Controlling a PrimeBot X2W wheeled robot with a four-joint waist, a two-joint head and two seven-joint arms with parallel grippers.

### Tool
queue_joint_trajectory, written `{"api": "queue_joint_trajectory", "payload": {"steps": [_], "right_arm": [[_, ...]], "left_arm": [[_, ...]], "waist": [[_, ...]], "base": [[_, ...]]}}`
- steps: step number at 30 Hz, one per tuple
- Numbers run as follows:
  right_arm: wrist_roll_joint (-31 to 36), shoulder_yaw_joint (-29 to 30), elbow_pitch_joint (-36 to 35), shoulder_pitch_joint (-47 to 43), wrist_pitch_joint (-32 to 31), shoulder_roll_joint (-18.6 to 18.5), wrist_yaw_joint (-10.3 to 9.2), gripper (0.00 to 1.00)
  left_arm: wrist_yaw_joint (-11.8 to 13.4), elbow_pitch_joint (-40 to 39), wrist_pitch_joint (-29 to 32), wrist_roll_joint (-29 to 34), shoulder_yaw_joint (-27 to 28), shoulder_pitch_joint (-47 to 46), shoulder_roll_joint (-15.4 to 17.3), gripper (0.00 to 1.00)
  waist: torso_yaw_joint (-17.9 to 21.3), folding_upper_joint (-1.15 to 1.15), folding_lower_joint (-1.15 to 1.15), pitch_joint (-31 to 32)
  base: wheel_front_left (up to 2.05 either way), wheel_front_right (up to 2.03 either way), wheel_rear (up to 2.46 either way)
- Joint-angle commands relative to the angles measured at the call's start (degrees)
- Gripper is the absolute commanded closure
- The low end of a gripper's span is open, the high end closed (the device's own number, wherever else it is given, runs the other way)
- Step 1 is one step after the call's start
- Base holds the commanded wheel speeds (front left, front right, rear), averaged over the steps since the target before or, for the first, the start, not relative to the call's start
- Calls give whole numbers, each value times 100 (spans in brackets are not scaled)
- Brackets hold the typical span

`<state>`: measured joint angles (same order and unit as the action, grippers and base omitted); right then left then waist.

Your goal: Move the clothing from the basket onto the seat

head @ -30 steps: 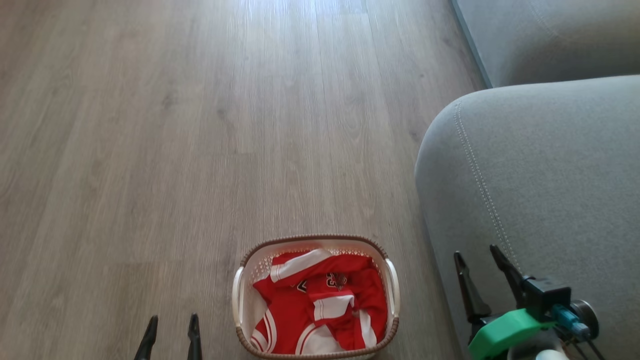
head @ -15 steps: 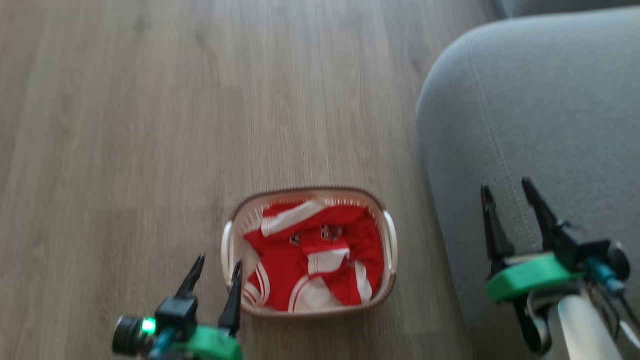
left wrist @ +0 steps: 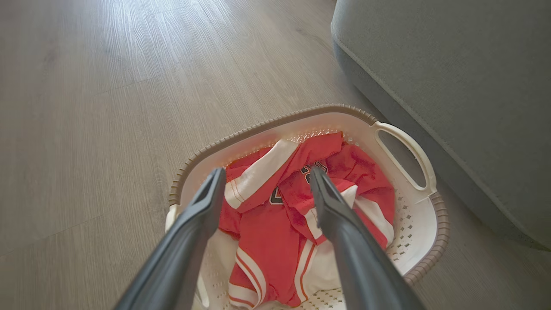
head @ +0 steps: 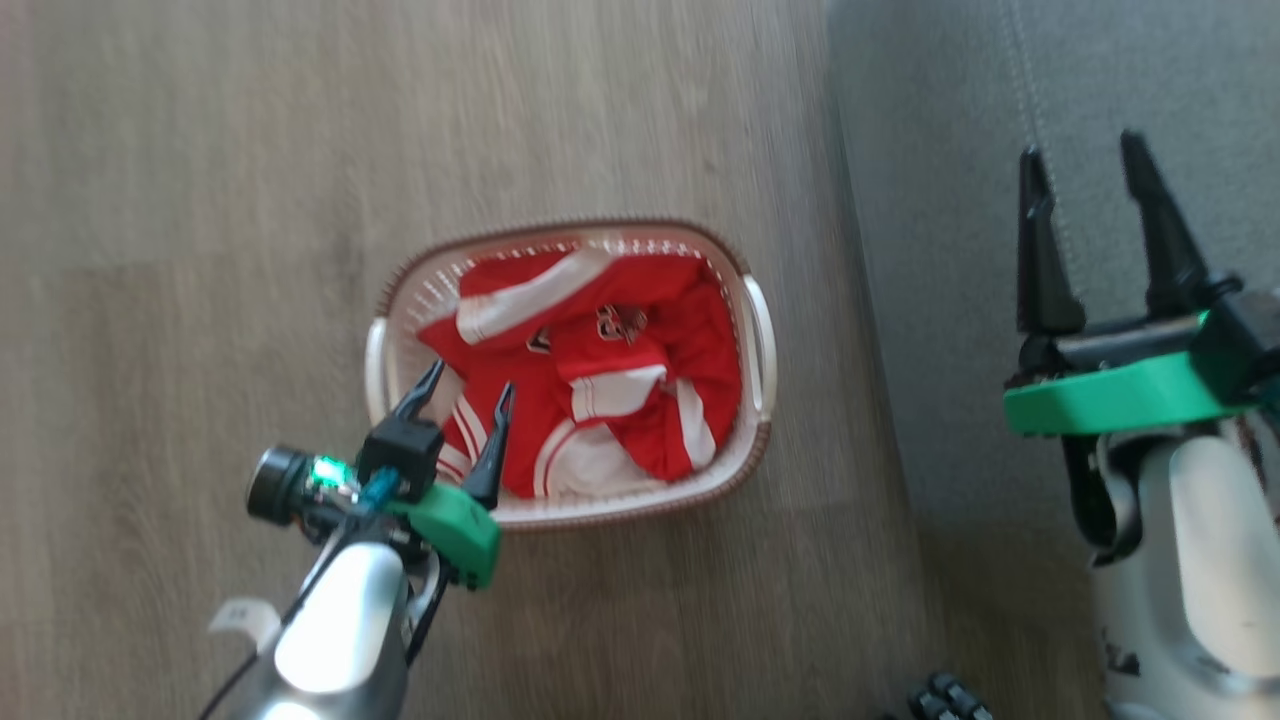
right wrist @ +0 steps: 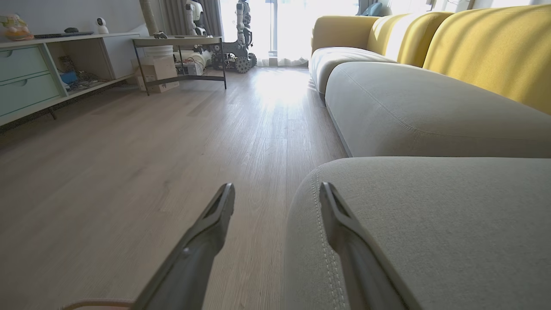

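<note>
Red kit (head: 620, 380) heaped in basket (head: 640, 228); my left claw (head: 471, 377) hovers over it, spread wide. Descend straight, then pinch the top fold.

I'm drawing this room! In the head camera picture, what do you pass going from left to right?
Wooden floor → white basket with the red basketball kit inside it → grey sofa.
</note>
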<state>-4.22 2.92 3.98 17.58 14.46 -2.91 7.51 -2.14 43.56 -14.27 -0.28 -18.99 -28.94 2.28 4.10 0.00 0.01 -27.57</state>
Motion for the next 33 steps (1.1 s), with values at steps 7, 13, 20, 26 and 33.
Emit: {"api": "queue_joint_trajectory", "payload": {"steps": [7,13,20,26,33], "right_arm": [[-156,-114,-767,440,54,3,-2,0],[-257,-190,-1176,599,54,3,-2,0],[-380,-265,-1341,718,54,3,-2,0],[-480,-353,-1401,757,54,3,-2,0],[-586,-438,-1395,804,54,3,-2,0]], "left_arm": [[-93,816,-23,227,-53,-937,193,0],[-83,1461,2,321,-147,-1618,283,0],[28,2077,70,325,-169,-2206,375,0],[174,2445,147,369,-240,-2579,449,0],[370,2704,277,400,-323,-2881,488,0]], "waist": [[417,0,-1,-1044],[570,0,-1,-1474],[690,0,-1,-1764],[791,0,-1,-1907],[905,0,-1,-2050]], "base": [[0,0,0],[0,0,0],[0,0,0],[0,0,0],[0,0,0]]}}
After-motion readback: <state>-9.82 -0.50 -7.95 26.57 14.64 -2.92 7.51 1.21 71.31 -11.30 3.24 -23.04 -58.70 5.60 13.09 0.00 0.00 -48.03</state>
